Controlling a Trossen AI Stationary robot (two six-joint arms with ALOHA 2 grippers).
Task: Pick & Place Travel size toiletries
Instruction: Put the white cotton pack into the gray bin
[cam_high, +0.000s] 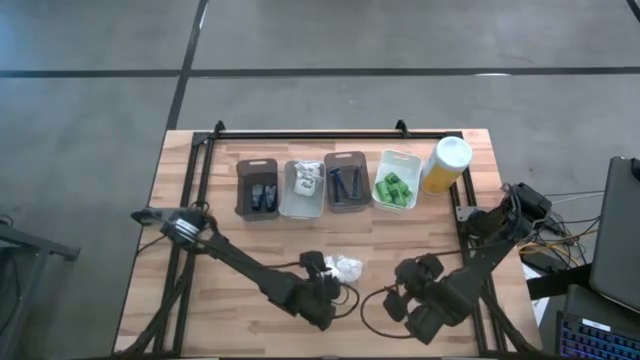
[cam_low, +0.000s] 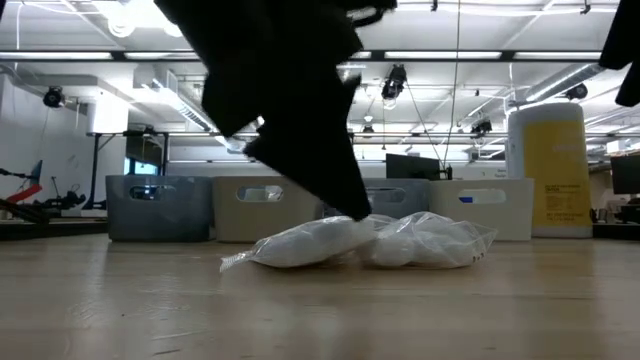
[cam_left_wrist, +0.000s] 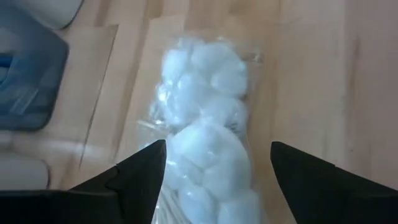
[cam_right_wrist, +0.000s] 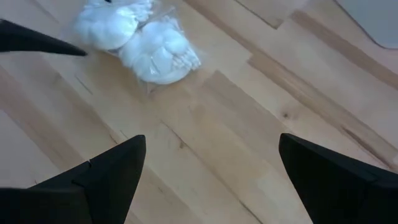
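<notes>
White sachets (cam_left_wrist: 208, 118) lie between left end effector (cam_left_wrist: 214, 171) fingers.

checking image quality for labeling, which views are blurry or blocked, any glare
Left wrist view: the white sachets are soft, out of focus. Low view: the left arm is a black backlit shape hiding part of the bins; ceiling lights glare. High view: even light, no harsh shadows.

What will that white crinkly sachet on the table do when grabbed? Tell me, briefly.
The white sachet looks like thin clear film over soft puffy lumps, so it will probably squash and sag, not stay stiff. It seems light. The film may slip or crinkle between the left gripper's open fingers.
</notes>
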